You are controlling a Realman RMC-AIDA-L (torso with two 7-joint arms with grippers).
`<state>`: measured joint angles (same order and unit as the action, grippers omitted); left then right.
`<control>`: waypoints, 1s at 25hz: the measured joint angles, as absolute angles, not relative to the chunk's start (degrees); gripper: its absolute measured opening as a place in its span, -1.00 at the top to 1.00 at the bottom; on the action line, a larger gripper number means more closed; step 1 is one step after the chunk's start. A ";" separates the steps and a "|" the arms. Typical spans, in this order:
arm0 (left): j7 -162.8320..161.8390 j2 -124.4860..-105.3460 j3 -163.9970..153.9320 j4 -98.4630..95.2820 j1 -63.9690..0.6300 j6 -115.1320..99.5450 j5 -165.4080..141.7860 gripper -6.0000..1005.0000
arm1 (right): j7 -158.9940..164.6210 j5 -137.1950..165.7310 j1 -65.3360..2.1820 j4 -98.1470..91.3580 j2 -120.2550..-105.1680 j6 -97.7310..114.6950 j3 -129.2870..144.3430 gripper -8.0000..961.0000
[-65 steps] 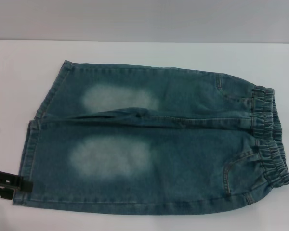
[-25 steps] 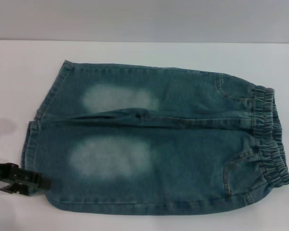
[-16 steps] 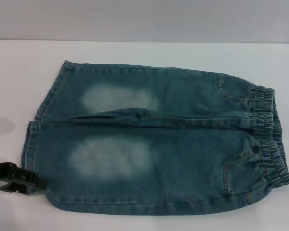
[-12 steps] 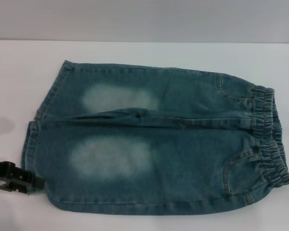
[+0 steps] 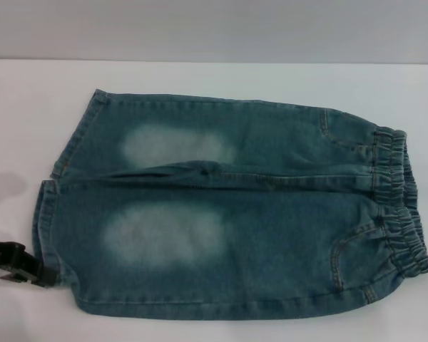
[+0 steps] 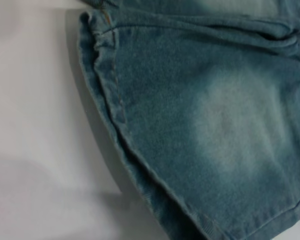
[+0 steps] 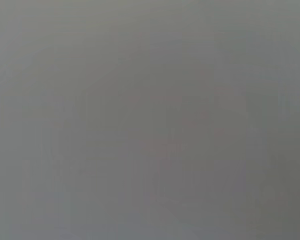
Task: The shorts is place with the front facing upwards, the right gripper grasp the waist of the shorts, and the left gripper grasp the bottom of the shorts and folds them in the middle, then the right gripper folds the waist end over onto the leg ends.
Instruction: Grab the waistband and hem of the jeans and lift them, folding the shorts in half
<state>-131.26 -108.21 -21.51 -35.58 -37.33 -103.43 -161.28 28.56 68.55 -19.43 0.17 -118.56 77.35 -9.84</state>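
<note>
The shorts lie flat and front up on the white table. Their elastic waist is on the right and the bottom of the shorts on the left. The near leg's lower hem corner is tucked inward, so that edge runs slanted. My left gripper is low at the left, its black tip touching the near leg's hem. The left wrist view shows that hem and a pale thigh patch, with no fingers in it. The right gripper is out of view, and the right wrist view shows only plain grey.
The far leg's hem lies flat at the left rear. Bare white table surrounds the shorts. A grey wall rises behind the table's far edge.
Over 2.6 s the near hem corner was pushed inward from the left. In the last second my left gripper drew back a little to the left; the near hem corner shifted slightly.
</note>
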 joint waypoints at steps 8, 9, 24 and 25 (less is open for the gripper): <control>-131.56 -108.85 -23.20 -35.86 -38.36 -102.78 -161.29 0.86 | 28.47 68.49 -19.57 -0.05 -118.56 76.55 -9.95 -0.57; -131.58 -108.86 -23.15 -35.86 -38.52 -102.76 -161.29 0.88 | 28.46 68.43 -19.70 -0.26 -118.56 76.22 -9.98 -0.58; -132.21 -108.89 -22.89 -35.86 -40.07 -99.33 -158.96 0.92 | 29.08 68.04 -22.21 -2.13 -118.51 73.51 -10.29 -0.58; -132.31 -108.70 -22.70 -36.14 -40.42 -97.37 -157.24 0.92 | 29.76 68.10 -22.51 -2.49 -118.47 73.51 -10.17 -0.58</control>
<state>-132.31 -108.70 -22.70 -36.14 -40.42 -97.37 -157.24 29.76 68.10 -22.51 -2.49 -118.47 73.51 -10.17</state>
